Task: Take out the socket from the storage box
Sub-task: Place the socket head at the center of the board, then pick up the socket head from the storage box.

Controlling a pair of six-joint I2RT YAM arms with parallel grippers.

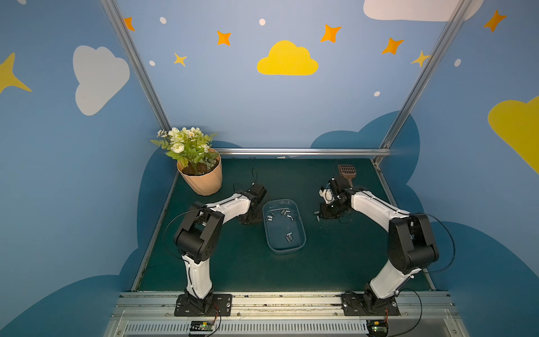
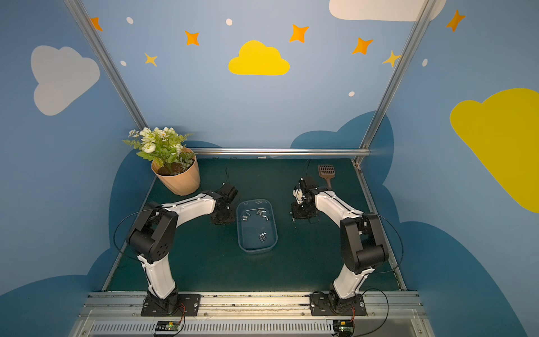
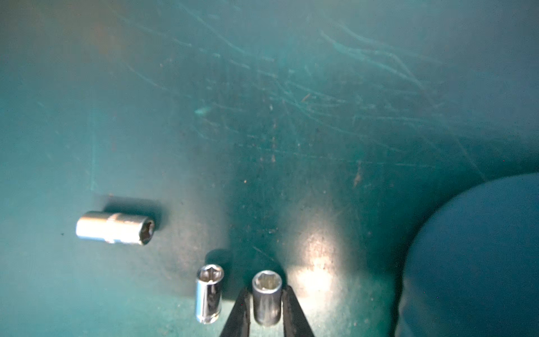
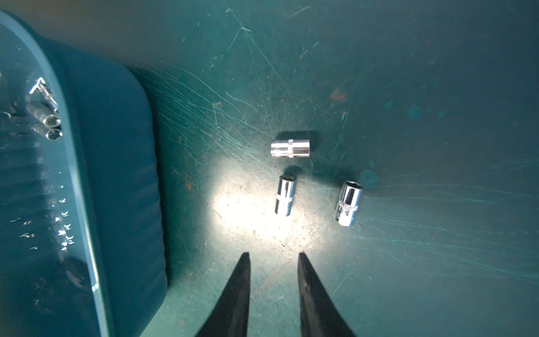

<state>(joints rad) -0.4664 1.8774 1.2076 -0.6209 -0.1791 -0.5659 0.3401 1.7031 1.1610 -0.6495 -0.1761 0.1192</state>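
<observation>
counter (image 1: pixel 233 262): dark green and scratched; both arms are reached in over its far half.
storage box (image 1: pixel 284 250): set between the two arms, long axis running front to back. It is not yet emptied: a far cluster (image 1: pixel 287 214) and a near pair (image 1: pixel 288 237) are left inside.
right end effector (image 4: pixel 274 253): fingers are held apart with nothing between them. Three loose sockets (image 4: pixel 285 195) are laid on the counter just ahead, and the box wall is beside it.
left end effector (image 3: pixel 267 289): set low at the box's left wall, by the far end, with one finger on each side of a socket.
socket (image 3: pixel 267 305): out of the box and down at the counter. Its long axis is in line with the fingers, hex mouth turned toward the wrist camera. Two more sockets (image 3: pixel 208 293) are laid close by.
grip: whether the socket is clamped or already let go cannot be told; the finger edges are seen almost flush with it.
key relation: the far cluster is judged nearest the left end effector, just over the rim to its right. The right end effector is parked further off the opposite wall.
</observation>
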